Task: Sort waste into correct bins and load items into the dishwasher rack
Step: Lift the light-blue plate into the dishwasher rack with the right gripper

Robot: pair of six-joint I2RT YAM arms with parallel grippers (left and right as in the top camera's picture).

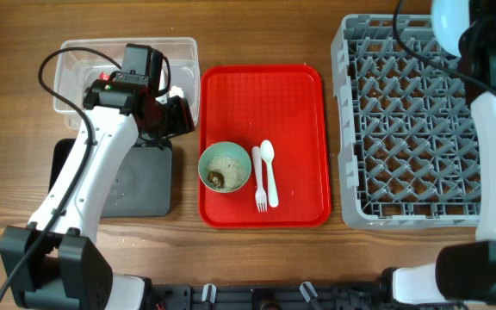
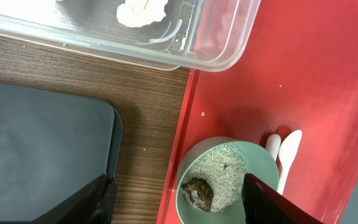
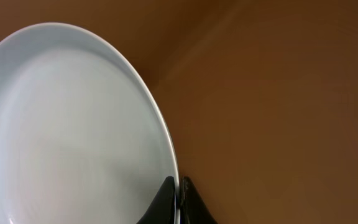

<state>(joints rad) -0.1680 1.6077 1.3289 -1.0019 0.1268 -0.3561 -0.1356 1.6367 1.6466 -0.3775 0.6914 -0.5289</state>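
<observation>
Two arms up: I've got R gripper (image 3: pixel 178 202) clenched on rim of pale blue plate (image 3: pixel 73 130) over far edge of rack (image 1: pixel 403 120), so prob. a straight drop; L gripper (image 2: pixel 179 196) is released, pale green bowl (image 2: pixel 257 162) just fwd on red tray (image 1: pixel 265 103).

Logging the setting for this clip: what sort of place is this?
Probably a lab tabletop staged as a dish-clearing station, not a real kitchen: a grey dishwasher rack sits directly on the wooden table beside a red serving tray holding a used green bowl.
</observation>
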